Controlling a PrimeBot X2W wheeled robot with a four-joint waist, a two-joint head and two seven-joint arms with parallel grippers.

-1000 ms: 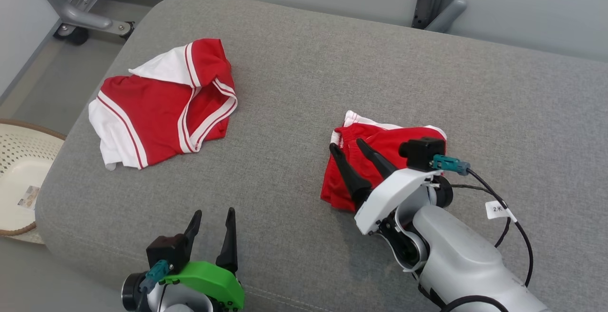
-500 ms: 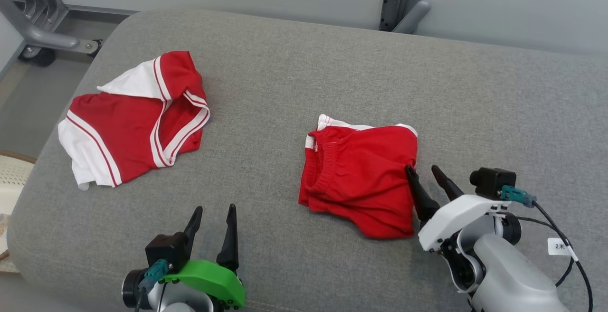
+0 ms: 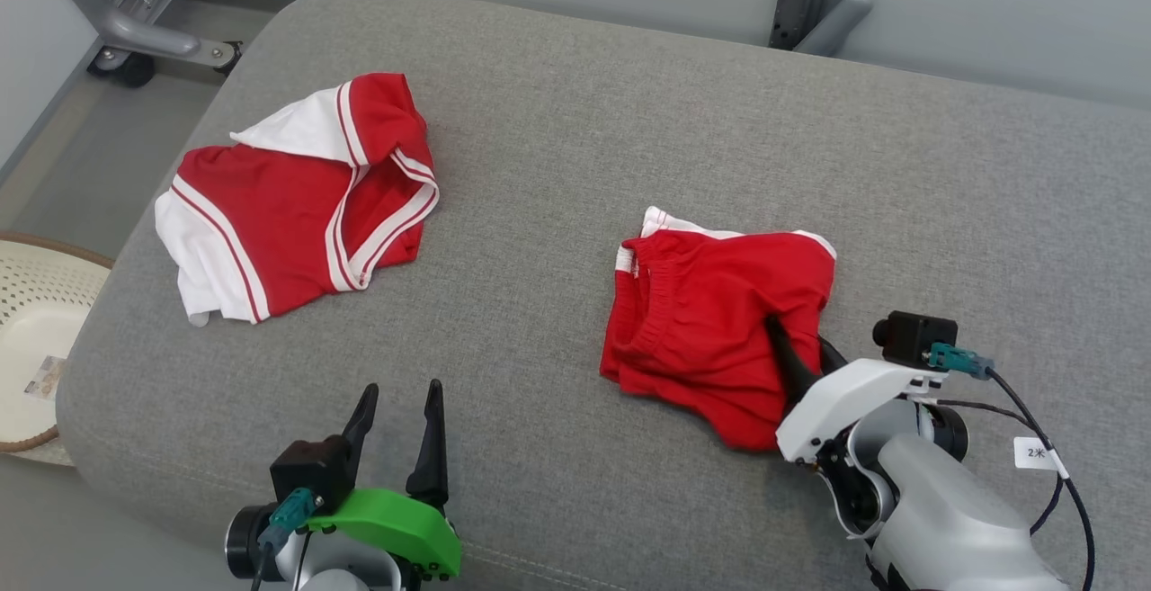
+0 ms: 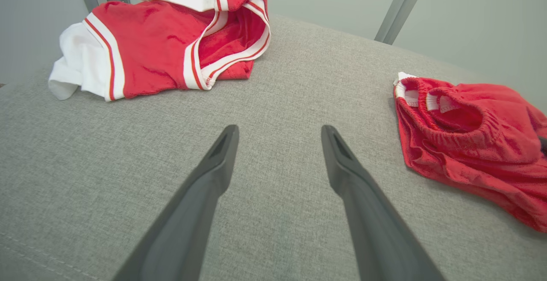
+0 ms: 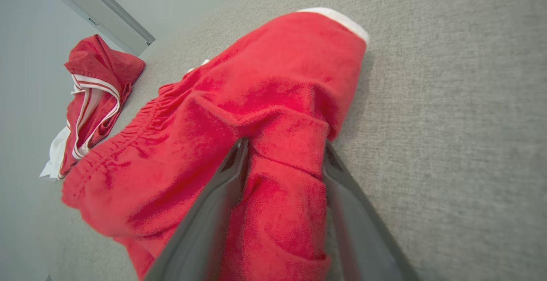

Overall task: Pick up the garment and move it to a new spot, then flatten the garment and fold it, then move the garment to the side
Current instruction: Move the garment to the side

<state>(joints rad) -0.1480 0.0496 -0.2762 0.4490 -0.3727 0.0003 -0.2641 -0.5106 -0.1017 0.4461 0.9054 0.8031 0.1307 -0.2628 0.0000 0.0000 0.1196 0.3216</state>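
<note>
Progress seemed late in the task, as I judged it. The red shorts (image 3: 719, 330) lay on the right half of the grey cushion (image 3: 629, 78) as a compact packet, with the waistband to the left and the layers stacked. So the moving, the flattening and the folding looked done for them. What remained, I think, was the last step, to carry them to the side. The right gripper (image 3: 798, 339) was at the near right corner of the shorts. In the right wrist view its two fingers stood apart with a raised ridge of red cloth between them, not yet pinched flat. The left gripper (image 3: 402, 387) hovered over bare cushion near the front edge, fingers spread and holding nothing. The red-and-white top (image 3: 288, 204) lay crumpled at the far left, well apart from the shorts, neither flattened nor folded.
</note>
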